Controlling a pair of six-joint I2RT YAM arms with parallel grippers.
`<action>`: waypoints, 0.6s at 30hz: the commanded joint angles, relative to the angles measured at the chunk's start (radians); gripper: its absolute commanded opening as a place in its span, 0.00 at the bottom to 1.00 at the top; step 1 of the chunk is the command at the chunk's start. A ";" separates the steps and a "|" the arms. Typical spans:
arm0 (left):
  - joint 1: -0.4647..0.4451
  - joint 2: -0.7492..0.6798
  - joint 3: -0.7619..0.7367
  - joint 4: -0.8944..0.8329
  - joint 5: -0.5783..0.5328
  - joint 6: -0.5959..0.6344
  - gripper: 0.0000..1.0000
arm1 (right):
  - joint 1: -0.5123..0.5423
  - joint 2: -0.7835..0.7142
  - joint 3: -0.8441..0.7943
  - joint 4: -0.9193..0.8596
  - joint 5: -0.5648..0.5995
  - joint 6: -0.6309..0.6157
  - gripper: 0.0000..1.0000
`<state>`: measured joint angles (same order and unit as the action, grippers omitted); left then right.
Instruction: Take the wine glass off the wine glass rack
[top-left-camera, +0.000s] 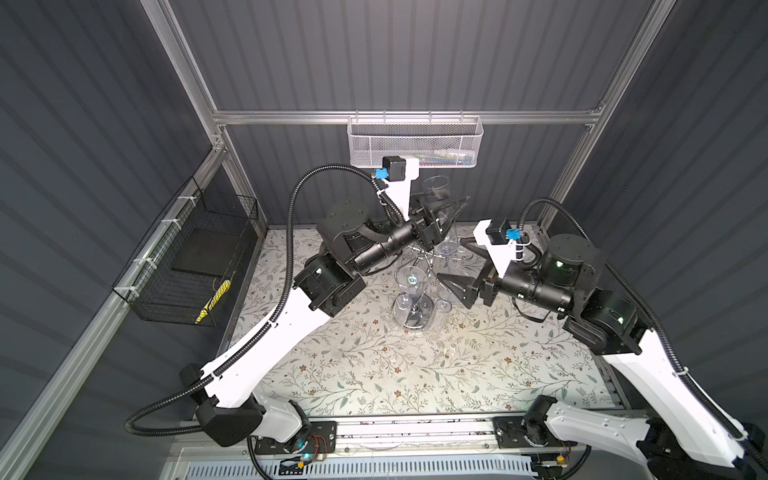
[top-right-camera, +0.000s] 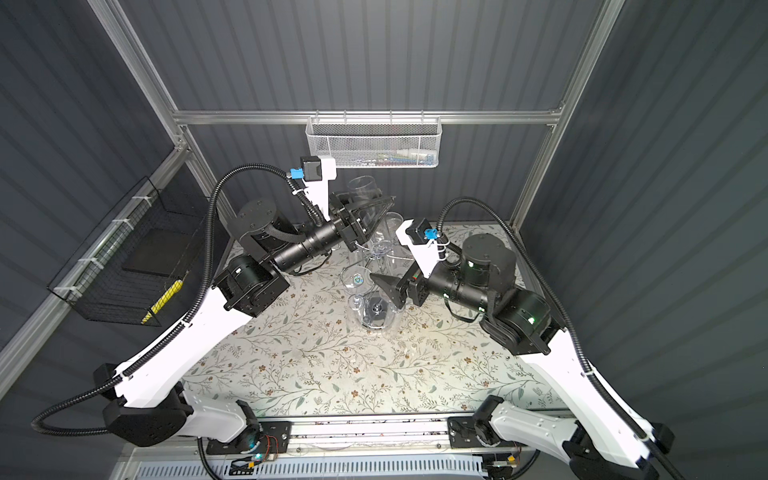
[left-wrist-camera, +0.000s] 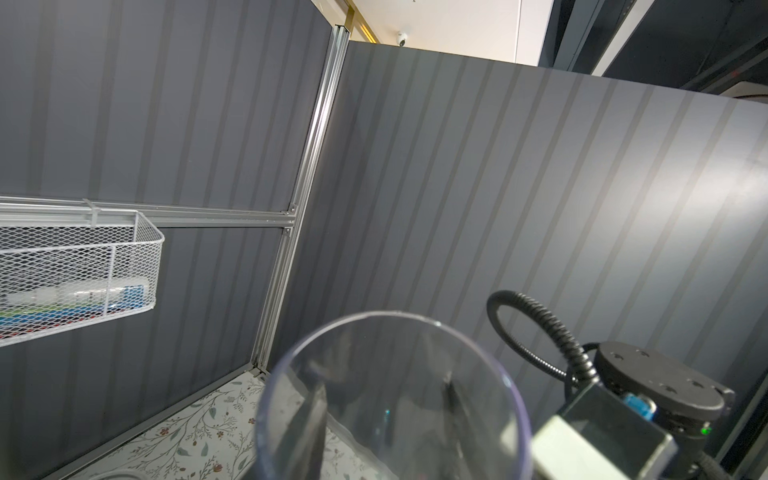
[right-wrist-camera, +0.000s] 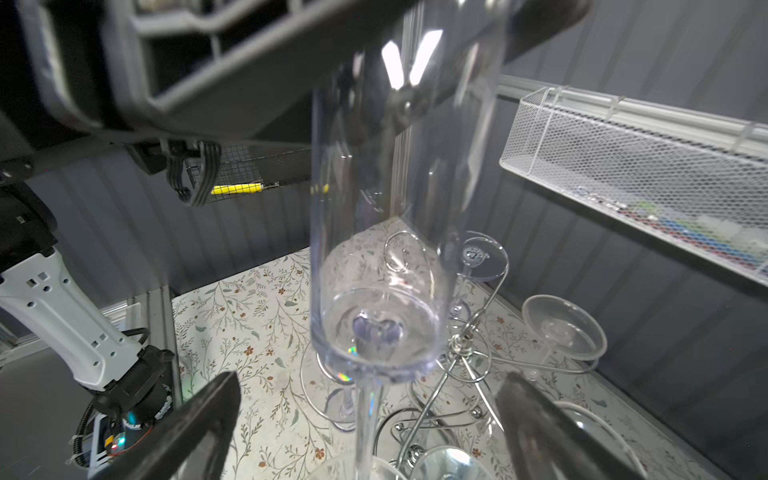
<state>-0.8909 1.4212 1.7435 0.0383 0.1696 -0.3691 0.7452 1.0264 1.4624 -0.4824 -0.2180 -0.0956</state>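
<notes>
The chrome wire wine glass rack (top-left-camera: 415, 320) stands on my floral-patterned desk (top-left-camera: 374, 365), near the middle and toward the back. Other clear stemmed glasses (top-left-camera: 411, 280) hang foot-up on its arms. My left gripper (top-left-camera: 455, 208) is above and behind the rack, clamped around the bowl of the clear upright wine glass (top-left-camera: 436, 189). My right gripper (right-wrist-camera: 370, 380) is just right of the rack, lower, with one finger on either side of that glass's stem, not touching it. A white mesh basket (top-left-camera: 374, 145) hangs on the back rail, and a black wire basket (top-left-camera: 166, 299) hangs on the left wall.
</notes>
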 joint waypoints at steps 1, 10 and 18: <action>0.001 -0.085 0.004 0.001 -0.054 0.071 0.38 | 0.005 -0.056 0.049 0.033 0.091 -0.052 0.99; 0.001 -0.253 -0.005 -0.168 -0.239 0.276 0.38 | 0.003 -0.170 0.057 0.027 0.234 -0.123 0.99; 0.002 -0.449 -0.145 -0.245 -0.480 0.411 0.37 | 0.004 -0.263 -0.017 0.021 0.357 -0.117 0.99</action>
<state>-0.8913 1.0096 1.6394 -0.1635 -0.1783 -0.0494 0.7452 0.7826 1.4773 -0.4591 0.0658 -0.2035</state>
